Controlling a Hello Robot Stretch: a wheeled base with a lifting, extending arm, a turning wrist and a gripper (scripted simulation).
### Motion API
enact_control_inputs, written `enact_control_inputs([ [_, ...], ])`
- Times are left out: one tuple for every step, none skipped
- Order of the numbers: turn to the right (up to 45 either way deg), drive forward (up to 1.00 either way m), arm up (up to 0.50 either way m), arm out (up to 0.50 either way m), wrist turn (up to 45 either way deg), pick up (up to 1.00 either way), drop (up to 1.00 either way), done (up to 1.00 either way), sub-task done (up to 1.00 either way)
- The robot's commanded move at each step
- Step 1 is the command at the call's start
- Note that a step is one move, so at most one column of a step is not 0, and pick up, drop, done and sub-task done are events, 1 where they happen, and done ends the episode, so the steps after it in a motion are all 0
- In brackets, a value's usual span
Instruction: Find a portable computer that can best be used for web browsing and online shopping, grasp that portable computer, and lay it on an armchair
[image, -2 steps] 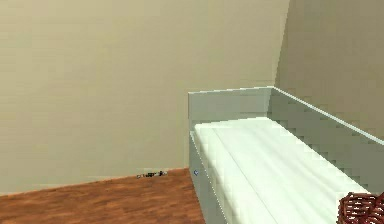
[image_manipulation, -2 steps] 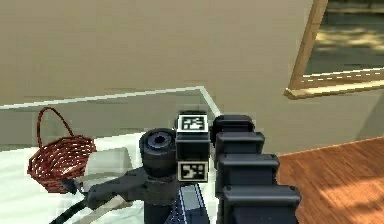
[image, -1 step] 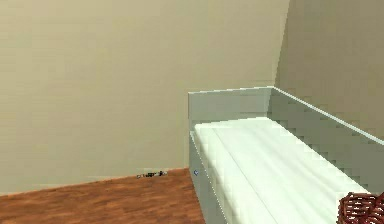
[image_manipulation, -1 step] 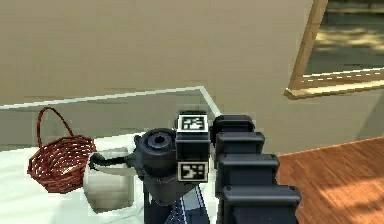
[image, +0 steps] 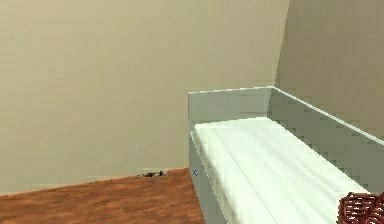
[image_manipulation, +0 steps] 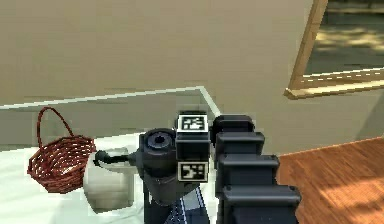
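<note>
1. Pincer. My arm (image_manipulation: 245, 165) rises from the bottom edge of the arm side view, with two white marker squares (image_manipulation: 192, 124) at its far end. My pincer (image_manipulation: 118, 158) sits left of them, its dark body seen against the white mattress of a bed (image: 250, 150). A pale boxy thing (image_manipulation: 108, 185) lies on the mattress right at the fingers. For this reason I cannot tell whether the pincer has hold of anything, nor how wide its fingers stand.

2. Bed. The bed has a grey frame and stands in the room's corner, with beige walls behind its end panel and along its far side. A reddish-brown wicker basket (image_manipulation: 60, 160) with a hoop handle stands upright on the mattress, just beside the pale boxy thing, on the side away from my arm. In the forward view the basket (image: 362, 210) sits at the bottom right corner, near the mattress edge.

3. Surroundings. The floor (image: 90, 195) is wood. A small dark thing (image: 152, 174) lies at the foot of the wall, near the bed's end panel. A window (image_manipulation: 340, 45) with a wooden frame occupies the arm side view's upper right.

4. Task thing. I cannot tell where the portable computer is.
</note>
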Motion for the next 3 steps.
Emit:
enact_control_inputs([
  [0.0,0.0,-0.18,0.0,0.0,0.0,0.0,0.0,0.0],
  [0.0,0.0,-0.32,0.0,0.0,0.0,0.0,0.0,0.0],
  [0.0,0.0,0.0,0.0,0.0,1.0,0.0,0.0,0.0],
])
